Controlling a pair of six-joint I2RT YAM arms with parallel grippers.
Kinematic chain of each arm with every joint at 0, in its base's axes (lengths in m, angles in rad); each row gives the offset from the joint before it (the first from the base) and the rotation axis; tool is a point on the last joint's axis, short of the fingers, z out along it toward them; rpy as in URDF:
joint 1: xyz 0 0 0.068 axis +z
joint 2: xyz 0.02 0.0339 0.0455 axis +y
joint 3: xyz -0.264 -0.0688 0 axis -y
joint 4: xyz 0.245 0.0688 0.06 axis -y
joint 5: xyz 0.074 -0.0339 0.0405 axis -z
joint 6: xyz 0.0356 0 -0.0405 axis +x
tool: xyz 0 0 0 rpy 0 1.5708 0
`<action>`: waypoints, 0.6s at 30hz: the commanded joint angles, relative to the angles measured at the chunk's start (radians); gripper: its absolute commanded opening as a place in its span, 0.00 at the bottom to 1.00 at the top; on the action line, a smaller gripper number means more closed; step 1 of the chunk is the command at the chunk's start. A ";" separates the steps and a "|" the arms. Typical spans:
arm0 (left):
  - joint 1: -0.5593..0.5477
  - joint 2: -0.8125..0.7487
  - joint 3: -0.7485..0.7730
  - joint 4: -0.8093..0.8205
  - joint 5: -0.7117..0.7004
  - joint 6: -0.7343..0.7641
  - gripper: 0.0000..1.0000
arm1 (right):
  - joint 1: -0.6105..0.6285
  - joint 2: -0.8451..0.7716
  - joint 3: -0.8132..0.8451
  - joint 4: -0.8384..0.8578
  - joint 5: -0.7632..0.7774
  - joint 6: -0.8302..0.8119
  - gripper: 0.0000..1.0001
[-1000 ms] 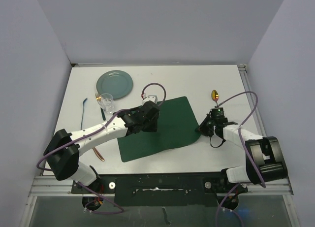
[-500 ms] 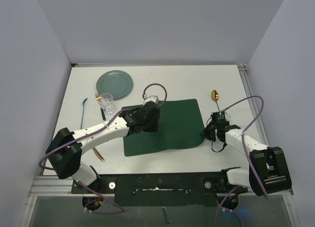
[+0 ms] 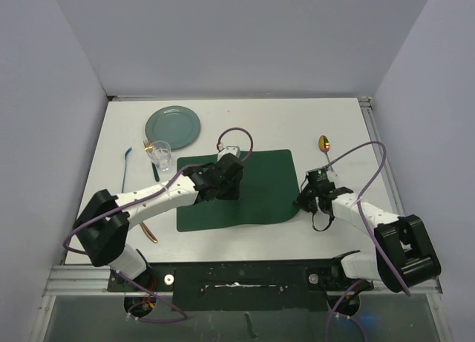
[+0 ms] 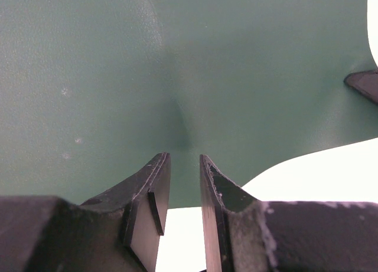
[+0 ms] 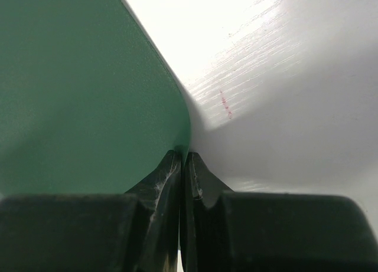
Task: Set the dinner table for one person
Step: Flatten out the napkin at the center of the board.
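Observation:
The dark green placemat (image 3: 260, 190) lies flat on the white dinner table (image 3: 297, 123), near its middle and about square to the front edge. My left gripper (image 3: 227, 177) is over the mat's left half. In the left wrist view its fingertips (image 4: 159, 166) stand a little apart and hover above the placemat (image 4: 177, 59); nothing is between them. My right gripper (image 3: 301, 201) is at the mat's right edge. In the right wrist view this gripper (image 5: 184, 155) is shut on the edge of the placemat (image 5: 77, 95).
A grey-green plate (image 3: 173, 127) sits at the back left, with a clear glass (image 3: 161, 155) in front of it. A blue-handled utensil (image 3: 126, 158) and a copper-coloured one (image 3: 151, 233) lie at the left. A gold spoon (image 3: 325, 144) lies right of the mat. Walls close three sides.
The placemat has swung from a tilted lie to nearly square with the table, its right edge carried by the right gripper. The left gripper has stayed above the mat.

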 commanded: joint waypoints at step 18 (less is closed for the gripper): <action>0.002 0.026 0.005 0.069 0.020 -0.018 0.24 | 0.021 -0.199 -0.060 -0.182 0.246 0.146 0.00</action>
